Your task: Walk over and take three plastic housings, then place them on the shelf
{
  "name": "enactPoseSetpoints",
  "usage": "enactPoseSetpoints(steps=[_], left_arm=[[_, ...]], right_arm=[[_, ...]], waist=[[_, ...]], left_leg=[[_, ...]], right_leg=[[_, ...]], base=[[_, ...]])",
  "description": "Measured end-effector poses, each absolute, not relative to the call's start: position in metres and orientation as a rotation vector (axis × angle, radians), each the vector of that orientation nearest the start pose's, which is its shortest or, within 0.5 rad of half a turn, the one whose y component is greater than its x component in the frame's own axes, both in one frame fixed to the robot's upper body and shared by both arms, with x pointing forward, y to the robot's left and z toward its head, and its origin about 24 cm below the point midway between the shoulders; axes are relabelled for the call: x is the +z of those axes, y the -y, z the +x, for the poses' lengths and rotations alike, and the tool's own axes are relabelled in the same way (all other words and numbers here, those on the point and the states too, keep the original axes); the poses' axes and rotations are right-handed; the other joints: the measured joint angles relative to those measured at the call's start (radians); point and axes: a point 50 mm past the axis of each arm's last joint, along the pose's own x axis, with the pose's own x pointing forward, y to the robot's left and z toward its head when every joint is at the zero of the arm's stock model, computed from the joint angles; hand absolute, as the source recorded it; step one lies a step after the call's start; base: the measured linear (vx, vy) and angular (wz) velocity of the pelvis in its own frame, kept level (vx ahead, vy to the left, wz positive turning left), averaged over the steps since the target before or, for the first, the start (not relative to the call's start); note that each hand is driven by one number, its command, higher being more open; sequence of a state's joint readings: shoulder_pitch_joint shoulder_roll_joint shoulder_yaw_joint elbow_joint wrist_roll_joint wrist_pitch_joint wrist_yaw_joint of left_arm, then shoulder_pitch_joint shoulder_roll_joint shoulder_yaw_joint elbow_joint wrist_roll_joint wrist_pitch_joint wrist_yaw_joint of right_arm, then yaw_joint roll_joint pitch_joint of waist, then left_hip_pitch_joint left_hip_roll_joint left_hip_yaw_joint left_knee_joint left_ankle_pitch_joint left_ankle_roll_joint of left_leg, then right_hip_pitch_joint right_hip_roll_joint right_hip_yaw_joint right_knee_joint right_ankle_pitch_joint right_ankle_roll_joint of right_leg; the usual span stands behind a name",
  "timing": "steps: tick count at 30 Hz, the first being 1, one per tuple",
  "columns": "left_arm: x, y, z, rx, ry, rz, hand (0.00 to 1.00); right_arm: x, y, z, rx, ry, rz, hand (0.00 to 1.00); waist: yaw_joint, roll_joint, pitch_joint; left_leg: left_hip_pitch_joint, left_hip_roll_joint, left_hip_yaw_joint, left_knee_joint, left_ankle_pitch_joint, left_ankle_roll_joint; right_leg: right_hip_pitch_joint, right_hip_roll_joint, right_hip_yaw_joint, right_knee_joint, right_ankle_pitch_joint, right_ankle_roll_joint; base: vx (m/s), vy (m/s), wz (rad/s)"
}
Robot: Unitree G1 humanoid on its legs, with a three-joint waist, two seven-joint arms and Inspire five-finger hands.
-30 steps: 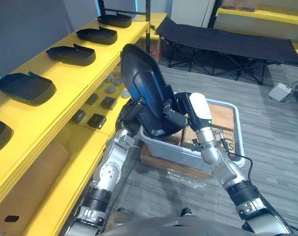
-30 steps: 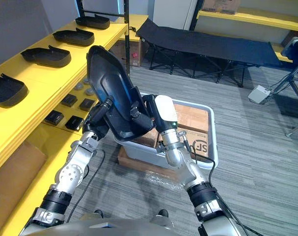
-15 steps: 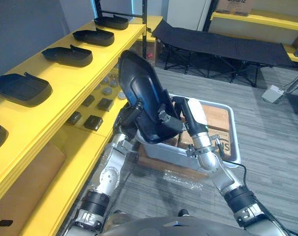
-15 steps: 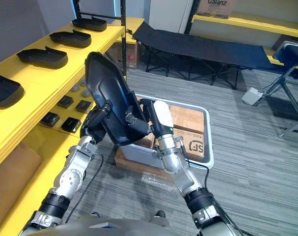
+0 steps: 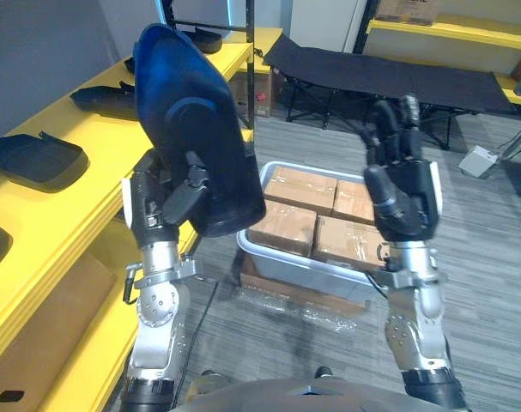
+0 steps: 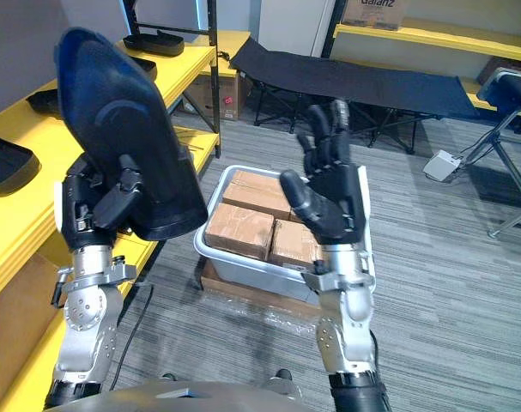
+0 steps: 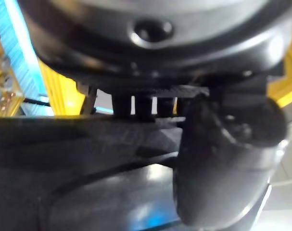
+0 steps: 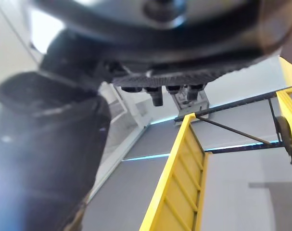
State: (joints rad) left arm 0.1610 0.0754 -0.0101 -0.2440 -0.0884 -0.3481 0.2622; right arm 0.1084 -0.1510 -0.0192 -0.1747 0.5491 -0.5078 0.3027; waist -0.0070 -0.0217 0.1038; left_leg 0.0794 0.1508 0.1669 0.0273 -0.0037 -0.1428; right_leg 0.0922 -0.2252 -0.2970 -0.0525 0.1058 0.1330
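Housing (image 5: pixel 187 120), black plastic, stands upright in our left hand (image 5: pixel 178 197), whose fingers curl round its lower edge, up left of the grey bin (image 5: pixel 303 273). Above the bin's right side we see our right hand (image 5: pixel 403 193), fingers spread.

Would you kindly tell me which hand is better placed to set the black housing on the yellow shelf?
Left, probably. The left hand is curled round the black housing, and the yellow shelf runs along that side. The right hand is open, raised apart from the housing, holding nothing.
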Motion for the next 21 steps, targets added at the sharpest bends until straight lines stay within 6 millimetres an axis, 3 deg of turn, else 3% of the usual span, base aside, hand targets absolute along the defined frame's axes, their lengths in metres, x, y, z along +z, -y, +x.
enactPoseSetpoints(steps=[6,12,17,21], left_arm=[[0.095,-0.194,0.192,0.394,0.439,0.082,0.0],[0.101,-0.206,0.177,0.502,0.477,0.054,0.0],[0.102,-0.223,0.162,0.691,0.492,0.007,0.0],[0.111,-0.238,0.146,0.821,0.532,0.023,0.0]], right_arm=[[0.068,0.206,0.19,0.076,0.384,0.303,1.0],[0.04,0.216,0.176,-0.149,0.185,0.256,1.0],[0.028,0.208,0.179,-0.15,0.096,0.262,1.0],[0.024,0.191,0.189,-0.077,0.066,0.285,1.0]], waist=[[-0.024,0.021,-0.009],[-0.026,0.024,-0.011],[-0.012,0.028,-0.009],[0.032,0.031,-0.008]], left_leg=[[0.0,0.0,0.007,-0.02,0.008,-0.003],[0.001,0.0,0.021,-0.03,0.008,-0.004],[-0.02,-0.003,-0.045,-0.026,0.01,-0.003],[-0.075,-0.01,-0.145,-0.014,0.027,-0.004]], right_leg=[[-0.01,0.001,0.001,-0.003,0.0,0.001],[-0.023,0.002,0.017,-0.004,0.005,0.008],[0.011,0.001,-0.053,-0.011,-0.004,0.011],[0.039,0.005,-0.157,-0.021,-0.014,0.015]], base=[[0.0,0.002,-0.02],[0.01,0.009,-0.06],[0.0,-0.002,0.33],[-0.01,-0.023,0.75]])
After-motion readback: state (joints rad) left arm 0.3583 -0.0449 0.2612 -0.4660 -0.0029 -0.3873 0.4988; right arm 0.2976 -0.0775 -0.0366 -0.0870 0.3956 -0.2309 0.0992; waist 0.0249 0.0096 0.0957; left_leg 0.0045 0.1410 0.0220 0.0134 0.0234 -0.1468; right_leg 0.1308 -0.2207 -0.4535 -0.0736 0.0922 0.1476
